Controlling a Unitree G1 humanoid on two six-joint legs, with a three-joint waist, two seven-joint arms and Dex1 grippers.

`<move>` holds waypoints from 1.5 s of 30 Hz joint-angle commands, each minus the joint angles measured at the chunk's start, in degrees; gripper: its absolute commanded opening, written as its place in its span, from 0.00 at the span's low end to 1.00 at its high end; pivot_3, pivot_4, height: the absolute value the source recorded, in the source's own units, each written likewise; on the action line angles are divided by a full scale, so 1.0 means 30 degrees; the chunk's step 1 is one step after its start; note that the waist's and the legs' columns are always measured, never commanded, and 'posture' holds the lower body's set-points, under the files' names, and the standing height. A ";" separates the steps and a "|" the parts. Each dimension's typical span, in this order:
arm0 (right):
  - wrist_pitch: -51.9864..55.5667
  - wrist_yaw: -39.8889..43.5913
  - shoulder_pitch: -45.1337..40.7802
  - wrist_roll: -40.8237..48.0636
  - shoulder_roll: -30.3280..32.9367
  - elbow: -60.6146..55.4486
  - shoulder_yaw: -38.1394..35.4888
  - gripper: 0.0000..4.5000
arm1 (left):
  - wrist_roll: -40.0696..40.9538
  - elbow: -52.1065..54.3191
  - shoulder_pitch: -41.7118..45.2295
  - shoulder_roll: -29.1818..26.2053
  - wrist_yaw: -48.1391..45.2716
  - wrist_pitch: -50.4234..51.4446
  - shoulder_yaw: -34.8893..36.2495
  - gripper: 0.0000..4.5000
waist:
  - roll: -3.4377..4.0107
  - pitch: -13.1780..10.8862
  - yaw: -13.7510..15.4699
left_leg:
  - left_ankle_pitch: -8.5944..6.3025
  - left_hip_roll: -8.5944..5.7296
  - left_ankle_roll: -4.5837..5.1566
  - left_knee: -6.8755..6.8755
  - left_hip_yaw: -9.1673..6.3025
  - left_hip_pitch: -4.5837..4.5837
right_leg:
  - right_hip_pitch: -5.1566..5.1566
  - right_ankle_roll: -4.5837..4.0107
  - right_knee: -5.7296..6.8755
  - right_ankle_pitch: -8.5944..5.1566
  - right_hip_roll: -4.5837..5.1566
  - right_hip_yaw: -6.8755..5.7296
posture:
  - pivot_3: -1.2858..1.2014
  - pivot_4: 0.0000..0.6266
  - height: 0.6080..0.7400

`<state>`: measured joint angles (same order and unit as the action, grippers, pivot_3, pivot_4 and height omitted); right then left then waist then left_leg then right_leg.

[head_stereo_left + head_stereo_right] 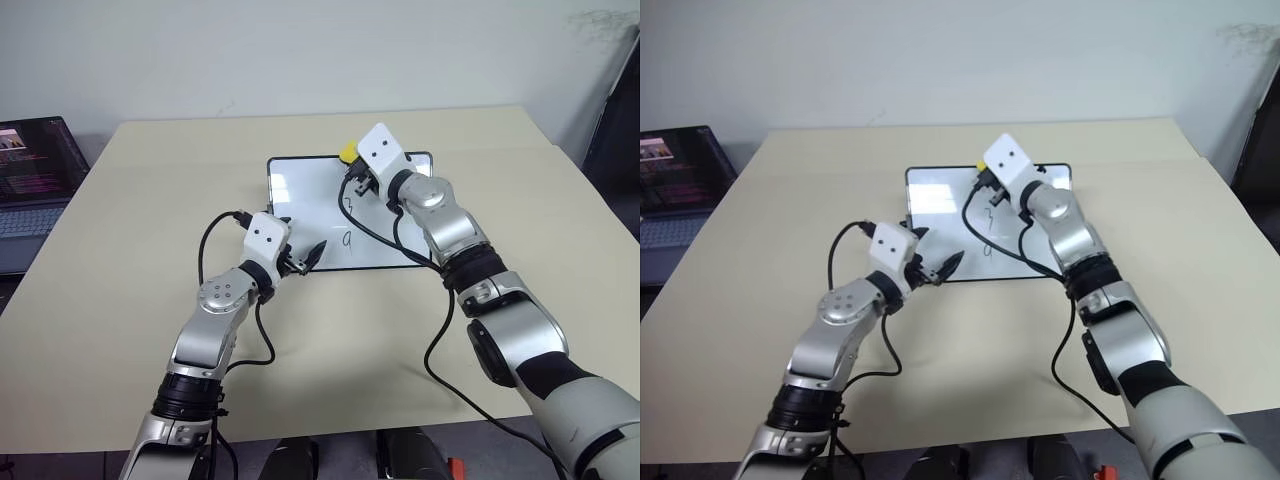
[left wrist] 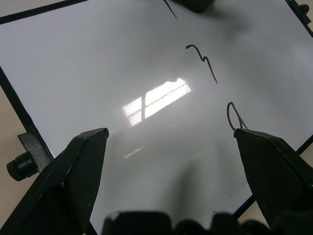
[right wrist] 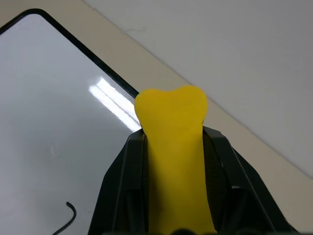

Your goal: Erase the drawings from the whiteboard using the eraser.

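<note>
The whiteboard (image 1: 300,190) lies flat at the middle of the table. Thin dark drawings sit in a column on it: a 3-like squiggle (image 2: 203,58) with a 9-like loop (image 2: 232,115) nearer me, and another mark's end (image 2: 170,7) beyond. My right gripper (image 3: 171,139) is shut on the yellow eraser (image 3: 171,117), whose end sticks out past the fingers. It hovers over the board's far edge, beyond the marks; the eraser (image 1: 348,152) peeks out beside the wrist. My left gripper (image 2: 168,132) stands open over the board's near left corner, holding nothing.
An open laptop (image 1: 30,180) sits at the far left, off the table's edge. A black knob (image 2: 19,166) juts from the board's left side. Black cables loop from both wrists over the beige table (image 1: 150,220). A dark object stands at the right edge (image 1: 615,140).
</note>
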<state>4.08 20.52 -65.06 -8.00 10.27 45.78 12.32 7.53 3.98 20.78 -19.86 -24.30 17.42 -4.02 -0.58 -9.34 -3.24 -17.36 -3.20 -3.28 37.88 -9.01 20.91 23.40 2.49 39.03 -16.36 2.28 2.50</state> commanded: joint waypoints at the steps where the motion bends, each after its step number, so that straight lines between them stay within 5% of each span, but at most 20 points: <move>1: -0.0355 -0.0489 -0.0566 -0.0448 0.0274 0.1029 -0.0269 0.25 | -0.0089 0.0694 0.0325 0.0116 0.0221 -0.0180 0.0327 1.00 | 0.0000 0.0001 0.0000 | 0.0001 -0.0001 0.0000 0.0002 -0.0001 0.0000 | 0.0000 0.0000 0.0003 0.0000 0.0000 0.0001 | 0.52 0.24 1.00; 30: 0.2683 0.2919 0.2725 -0.1024 0.0556 -0.3297 0.0823 0.25 | -0.0005 0.3808 0.0721 0.0122 0.1309 0.2932 0.0562 1.00 | -0.0017 0.0050 0.0010 | 0.0012 0.0007 -0.0013 0.0024 -0.0023 -0.0047 | -0.0049 -0.0018 0.0023 0.0041 -0.0011 -0.0014 | 0.52 0.24 1.00; 45: 0.3470 0.1553 0.2192 -0.0173 0.0840 -0.5176 -0.0877 0.25 | -0.0052 0.2557 0.1339 0.0500 0.0929 0.2217 0.0267 1.00 | -0.0020 0.0046 0.0142 | 0.0013 0.0004 -0.0015 0.0018 -0.0018 -0.0024 | -0.0034 -0.0018 -0.0006 0.0041 -0.0010 -0.0015 | 0.52 0.24 1.00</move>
<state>15.45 26.47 -56.09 -8.89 12.50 30.46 11.78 7.58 10.92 23.65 -18.61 -21.09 25.68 -3.13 -0.64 -9.21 -2.82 -17.32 -3.19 -3.33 37.93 -9.06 20.84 23.30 2.44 39.01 -16.24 2.25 2.45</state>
